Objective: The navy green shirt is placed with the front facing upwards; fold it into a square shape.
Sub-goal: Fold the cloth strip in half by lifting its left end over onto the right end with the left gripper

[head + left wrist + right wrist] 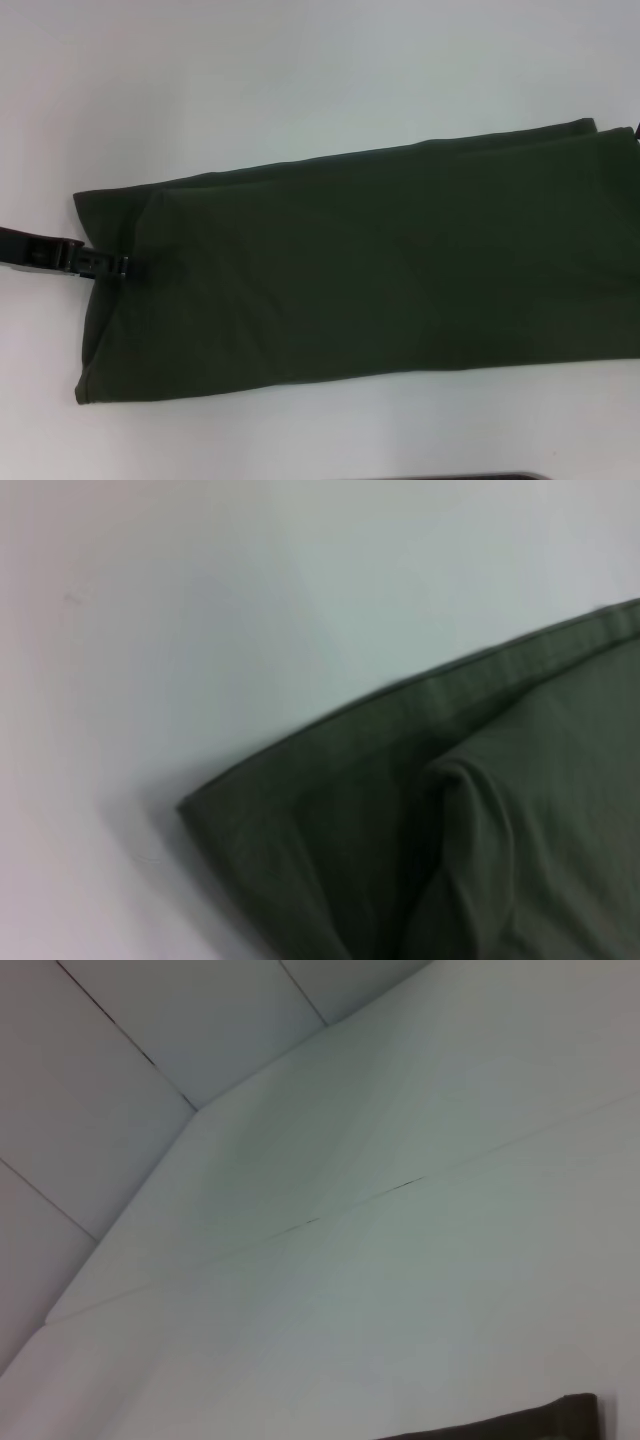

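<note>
No print or label shows on the shirt (360, 260), folded long on the white counter (300, 70). The left gripper (122, 266) jaws clench its left edge.

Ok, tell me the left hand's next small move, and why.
Probably lift the left end and carry it rightward over the middle. The left hand sits on the navy green shirt's left end, and the shirt lies as a long band on the table, not yet square.

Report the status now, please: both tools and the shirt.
Left tool at left edge of dark olive-green cotton shirt. Shirt folded into long band, plain side up, not yet square. Right tool unseen. Nothing in the way.
</note>
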`<state>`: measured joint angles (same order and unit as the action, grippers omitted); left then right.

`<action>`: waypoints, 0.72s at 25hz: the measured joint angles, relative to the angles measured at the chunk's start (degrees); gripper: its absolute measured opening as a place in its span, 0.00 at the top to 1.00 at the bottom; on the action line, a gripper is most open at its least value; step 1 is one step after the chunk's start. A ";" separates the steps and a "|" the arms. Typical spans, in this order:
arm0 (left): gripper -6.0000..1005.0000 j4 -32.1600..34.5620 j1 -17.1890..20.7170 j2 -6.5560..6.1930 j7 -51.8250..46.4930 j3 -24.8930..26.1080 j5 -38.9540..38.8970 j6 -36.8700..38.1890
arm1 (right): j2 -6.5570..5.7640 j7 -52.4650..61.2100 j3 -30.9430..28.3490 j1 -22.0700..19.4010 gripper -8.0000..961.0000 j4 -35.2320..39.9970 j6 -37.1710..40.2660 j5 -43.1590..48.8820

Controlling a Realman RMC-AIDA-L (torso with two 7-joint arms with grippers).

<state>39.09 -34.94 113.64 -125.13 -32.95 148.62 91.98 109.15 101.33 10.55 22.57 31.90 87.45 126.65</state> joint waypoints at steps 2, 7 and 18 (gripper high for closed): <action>0.15 0.03 0.02 0.00 0.01 0.00 0.00 0.27 | 0.00 0.00 0.00 0.01 0.05 0.00 0.00 0.00; 0.15 0.03 -0.12 0.00 0.38 0.00 -0.01 1.28 | 0.00 0.00 -0.05 0.01 0.05 0.00 0.00 0.00; 0.16 0.02 -0.80 0.41 0.21 -0.01 -0.01 0.82 | -0.16 0.00 -0.10 0.11 0.05 0.00 0.00 0.00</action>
<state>39.11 -35.74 114.05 -124.93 -32.96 148.61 92.80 108.98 101.33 10.45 22.69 31.90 87.45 126.65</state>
